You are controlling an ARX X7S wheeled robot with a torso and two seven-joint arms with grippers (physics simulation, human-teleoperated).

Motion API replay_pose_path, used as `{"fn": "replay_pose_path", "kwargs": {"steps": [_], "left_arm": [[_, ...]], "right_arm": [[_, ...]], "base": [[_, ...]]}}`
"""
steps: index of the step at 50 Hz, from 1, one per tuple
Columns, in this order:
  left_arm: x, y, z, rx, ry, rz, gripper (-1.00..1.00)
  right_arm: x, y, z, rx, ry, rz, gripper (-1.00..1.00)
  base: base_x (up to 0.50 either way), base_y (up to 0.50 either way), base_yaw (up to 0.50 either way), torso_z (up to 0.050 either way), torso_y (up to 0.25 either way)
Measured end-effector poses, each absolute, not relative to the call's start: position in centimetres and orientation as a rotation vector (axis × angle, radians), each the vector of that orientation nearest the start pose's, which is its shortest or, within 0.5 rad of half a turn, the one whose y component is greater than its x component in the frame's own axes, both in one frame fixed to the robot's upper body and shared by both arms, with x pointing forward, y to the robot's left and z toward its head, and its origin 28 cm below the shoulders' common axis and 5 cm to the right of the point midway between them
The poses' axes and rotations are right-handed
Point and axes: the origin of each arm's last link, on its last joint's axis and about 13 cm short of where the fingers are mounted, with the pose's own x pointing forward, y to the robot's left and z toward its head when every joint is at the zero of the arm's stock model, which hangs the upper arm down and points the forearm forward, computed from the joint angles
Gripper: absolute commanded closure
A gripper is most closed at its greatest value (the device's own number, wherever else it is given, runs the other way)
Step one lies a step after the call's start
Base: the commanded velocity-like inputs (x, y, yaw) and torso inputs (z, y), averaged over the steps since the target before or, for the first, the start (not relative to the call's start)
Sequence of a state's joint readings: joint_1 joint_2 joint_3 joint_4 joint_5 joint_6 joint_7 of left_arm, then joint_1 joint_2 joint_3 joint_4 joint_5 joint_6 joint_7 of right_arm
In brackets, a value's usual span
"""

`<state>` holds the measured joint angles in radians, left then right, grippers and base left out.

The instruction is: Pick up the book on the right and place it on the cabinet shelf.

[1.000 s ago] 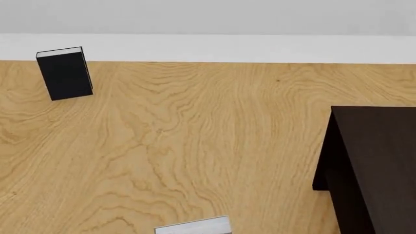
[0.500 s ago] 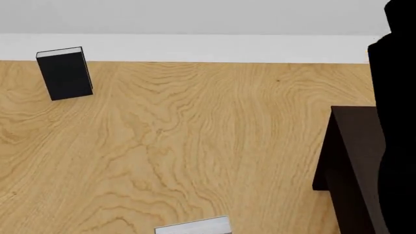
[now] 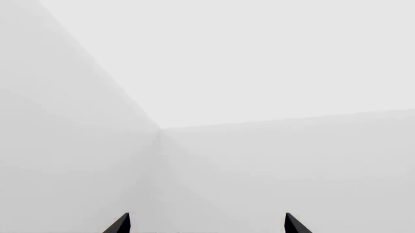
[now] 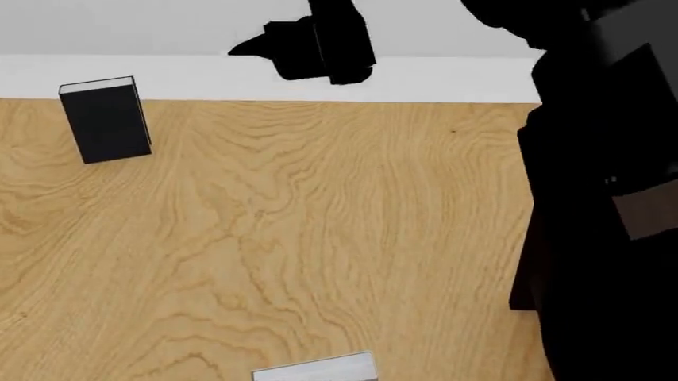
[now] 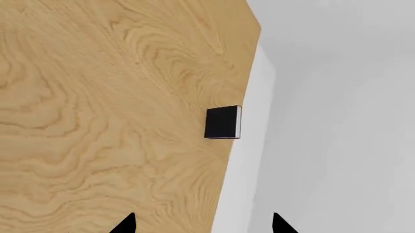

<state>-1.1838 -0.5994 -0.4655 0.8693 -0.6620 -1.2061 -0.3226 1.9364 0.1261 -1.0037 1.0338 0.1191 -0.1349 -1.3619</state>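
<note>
The light grey book [image 4: 316,369] lies on the wooden surface, cut off by the near edge of the head view. The dark cabinet [image 4: 526,286] stands at the right, mostly hidden behind my black right arm; its shelf does not show. My right gripper [image 4: 246,49] is raised at the top centre, pointing left, far from the grey book. In the right wrist view it [image 5: 203,225] is open and empty, with wood below. My left gripper [image 3: 207,225] is open and empty, facing blank grey walls; it is out of the head view.
A black-covered book [image 4: 106,119] stands upright at the far left by the white strip along the wall; it also shows in the right wrist view [image 5: 223,122]. Wide wooden surface [image 4: 317,222] lies between the two books and the cabinet.
My right arm has swung in from the right edge, across the cabinet, and its gripper now reaches the top centre of the head view. The books have not moved.
</note>
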Motion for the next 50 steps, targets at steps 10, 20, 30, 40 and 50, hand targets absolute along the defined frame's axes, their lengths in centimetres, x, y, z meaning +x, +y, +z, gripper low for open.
{"fn": "replay_pose_path", "kwargs": {"steps": [10, 20, 30, 40, 50], "left_arm": [[16.4, 32.3, 37.3, 0.037, -0.946, 0.389, -1.00], [16.4, 32.4, 37.3, 0.033, -0.946, 0.394, -1.00], [16.3, 32.4, 37.3, 0.038, -0.942, 0.399, -1.00], [16.2, 32.4, 37.3, 0.043, -0.938, 0.402, -1.00], [16.3, 32.4, 37.3, 0.046, -0.934, 0.402, -1.00]], "right_arm": [[39.1, -6.9, 45.5, -1.426, -0.088, 1.336, -1.00], [39.2, -6.2, 43.0, -1.442, -0.052, 1.424, -1.00], [39.4, -6.0, 40.8, -1.449, 0.002, 1.488, -1.00], [39.5, -6.3, 38.9, -1.426, 0.060, 1.539, -1.00], [39.2, -6.6, 37.1, -1.391, 0.116, 1.585, -1.00]], "base": [[0.00, 0.00, 0.00, 0.000, 0.000], [0.00, 0.00, 0.00, 0.000, 0.000], [0.00, 0.00, 0.00, 0.000, 0.000], [0.00, 0.00, 0.00, 0.000, 0.000], [0.00, 0.00, 0.00, 0.000, 0.000]]}}
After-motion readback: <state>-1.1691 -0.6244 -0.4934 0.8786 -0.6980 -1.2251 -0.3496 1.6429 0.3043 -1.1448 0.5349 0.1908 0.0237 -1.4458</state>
